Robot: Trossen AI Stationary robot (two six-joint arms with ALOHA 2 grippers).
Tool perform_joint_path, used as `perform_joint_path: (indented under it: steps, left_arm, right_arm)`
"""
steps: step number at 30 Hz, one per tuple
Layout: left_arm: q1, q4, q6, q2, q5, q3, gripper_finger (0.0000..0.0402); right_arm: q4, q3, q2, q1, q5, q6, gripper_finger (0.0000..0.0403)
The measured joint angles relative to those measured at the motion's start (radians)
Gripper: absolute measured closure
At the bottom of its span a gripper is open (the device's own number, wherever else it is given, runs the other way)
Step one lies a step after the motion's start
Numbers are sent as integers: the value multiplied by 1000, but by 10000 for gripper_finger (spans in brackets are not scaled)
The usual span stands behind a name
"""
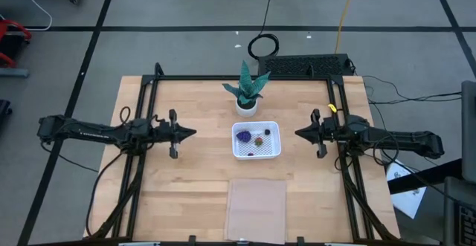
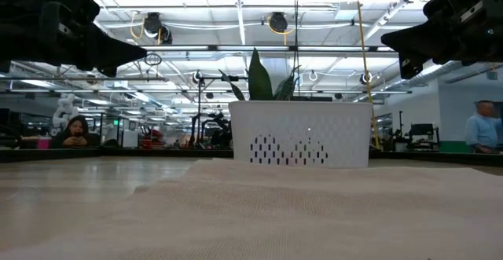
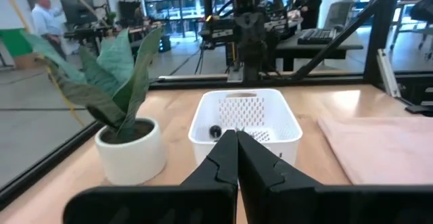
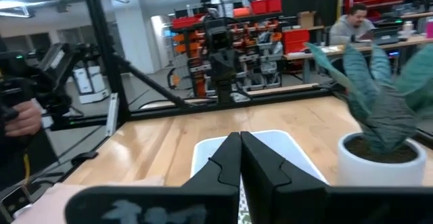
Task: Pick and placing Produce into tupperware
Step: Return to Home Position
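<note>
Item: white square shallow plastic container (image 1: 279,151), at the centre of the pale wooden worktop (image 1: 178,186), holding the purple grape-like cluster (image 1: 243,136) and the small red toy fruit (image 1: 266,133), among others. Flanking it: the left tool (image 1: 192,134), closed and empty, pointing at it; the right tool (image 1: 299,133), closed and empty, opposite, judged the nearer.

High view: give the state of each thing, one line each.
Tupperware: upright, uncovered.
Produce: four pieces, all inside the tupperware.
Left hand: shut, empty, raised.
Right hand: shut, empty, raised.
Plant: upright in its pot.
Tan sheet: lying flat.
</note>
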Motion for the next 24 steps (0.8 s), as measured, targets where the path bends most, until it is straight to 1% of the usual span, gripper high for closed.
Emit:
perform_joint_path:
  steps: [3,9,24]
  left_arm:
    - [0,-20,-12,0,-9,0,401]
    - [0,-44,-20,0,-11,0,401]
    - [0,-43,-18,0,-25,0,401]
  right_arm:
    - [-3,0,0,0,-24,-8,403]
    - [-18,0,0,0,-24,-17,403]
    - [-2,0,0,0,-23,-28,403]
